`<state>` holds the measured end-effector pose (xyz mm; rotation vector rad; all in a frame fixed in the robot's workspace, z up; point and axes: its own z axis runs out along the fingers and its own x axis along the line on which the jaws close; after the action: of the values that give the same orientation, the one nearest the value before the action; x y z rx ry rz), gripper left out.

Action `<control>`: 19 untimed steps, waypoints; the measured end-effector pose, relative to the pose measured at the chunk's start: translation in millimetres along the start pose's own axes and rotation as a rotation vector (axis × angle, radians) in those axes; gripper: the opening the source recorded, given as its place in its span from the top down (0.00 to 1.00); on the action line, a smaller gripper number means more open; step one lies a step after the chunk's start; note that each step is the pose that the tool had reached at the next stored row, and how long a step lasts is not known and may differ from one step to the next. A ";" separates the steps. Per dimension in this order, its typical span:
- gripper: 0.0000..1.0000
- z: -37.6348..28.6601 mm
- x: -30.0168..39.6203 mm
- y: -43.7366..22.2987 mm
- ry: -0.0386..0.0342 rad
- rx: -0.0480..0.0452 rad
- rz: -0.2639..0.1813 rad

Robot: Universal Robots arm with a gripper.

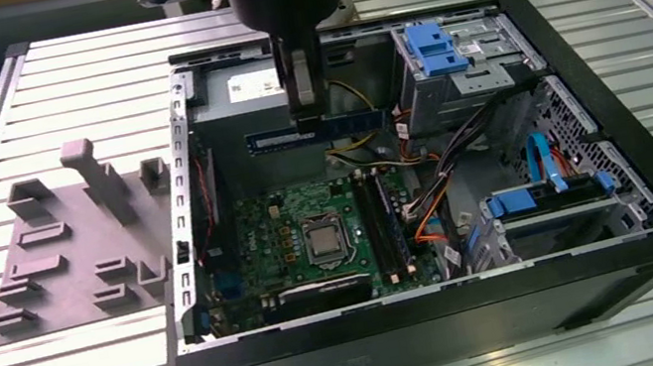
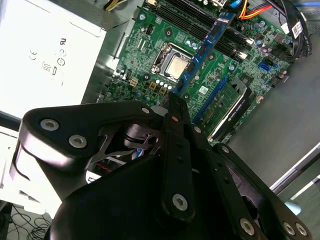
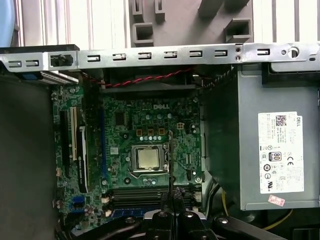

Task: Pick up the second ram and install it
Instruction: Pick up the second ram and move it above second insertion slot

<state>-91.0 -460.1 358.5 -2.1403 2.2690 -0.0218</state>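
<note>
In the exterior view the second ram (image 1: 317,131), a long dark blue-green strip, hangs level above the back part of the open computer case. My gripper (image 1: 311,123) is shut on it near its middle, coming straight down from above. In the second wrist view the ram (image 2: 205,47) runs out from my black fingers (image 2: 172,107) over the green motherboard (image 2: 150,55). The first wrist view looks along its thin edge (image 3: 171,160), above the long black slots (image 3: 145,194) beside the processor (image 3: 148,159).
The grey power-supply box (image 1: 233,94) sits in the case's back corner, close to the ram. Blue drive cages (image 1: 431,49) and orange and blue cables (image 1: 439,208) fill the exterior view's right side. A grey fixture plate (image 1: 69,248) lies outside the case's silver metal wall (image 1: 459,321).
</note>
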 end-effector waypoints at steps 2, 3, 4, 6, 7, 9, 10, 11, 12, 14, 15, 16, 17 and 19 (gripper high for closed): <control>0.89 1.2 0.6 -0.4 0.0001 -0.0001 0.000; 0.89 1.9 1.0 -0.7 0.0001 -0.0001 0.000; 0.89 2.6 1.3 -1.0 0.0000 -0.0003 0.000; 0.89 4.3 1.9 -1.5 0.0001 -0.0006 0.000; 0.89 5.3 2.2 -1.8 0.0001 -0.0007 0.000; 0.89 7.1 2.7 -2.1 0.0001 -0.0011 0.000; 0.89 8.0 3.0 -2.2 0.0002 -0.0014 0.001; 0.89 8.8 3.3 -2.2 0.0002 -0.0017 0.001; 0.89 9.5 3.6 -2.4 0.0002 -0.0021 0.001; 0.89 11.1 3.9 -2.5 0.0002 -0.0027 0.002; 0.89 11.9 4.1 -2.6 0.0002 -0.0030 0.003; 0.89 12.9 4.2 -2.8 0.0002 -0.0033 0.003; 0.89 13.9 4.3 -3.0 0.0002 -0.0036 0.003; 0.89 15.9 4.4 -3.3 0.0004 -0.0042 0.003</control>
<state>-87.6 -464.6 342.7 -2.1391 2.2745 -0.0174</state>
